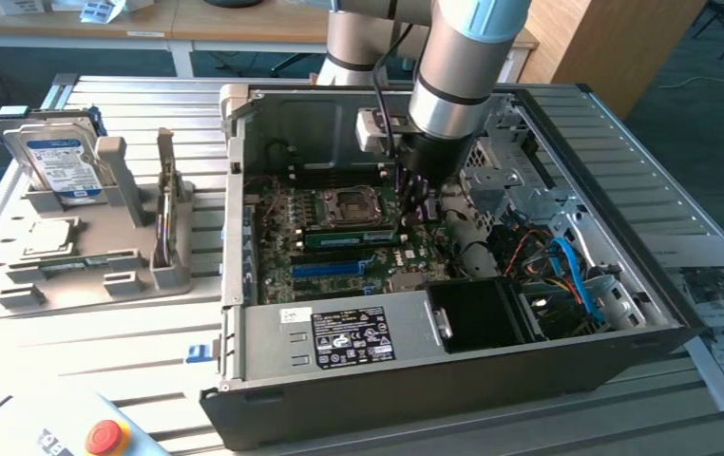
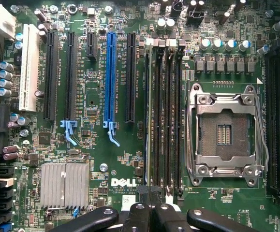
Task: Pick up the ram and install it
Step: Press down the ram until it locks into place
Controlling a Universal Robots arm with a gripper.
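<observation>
The claw (image 1: 413,195) reaches down inside the open computer case (image 1: 464,361), its fingers (image 2: 152,203) together above the motherboard (image 2: 106,159), over the near end of the memory slots (image 2: 164,111) beside the CPU socket (image 2: 224,133). A green ram (image 1: 350,237) lies seated in the board just by the claw. The case sits mid-bench (image 1: 666,171); a hard drive (image 1: 58,161) stands in a grey holder (image 1: 96,275) toward the bench's edge at the exterior view's left.
</observation>
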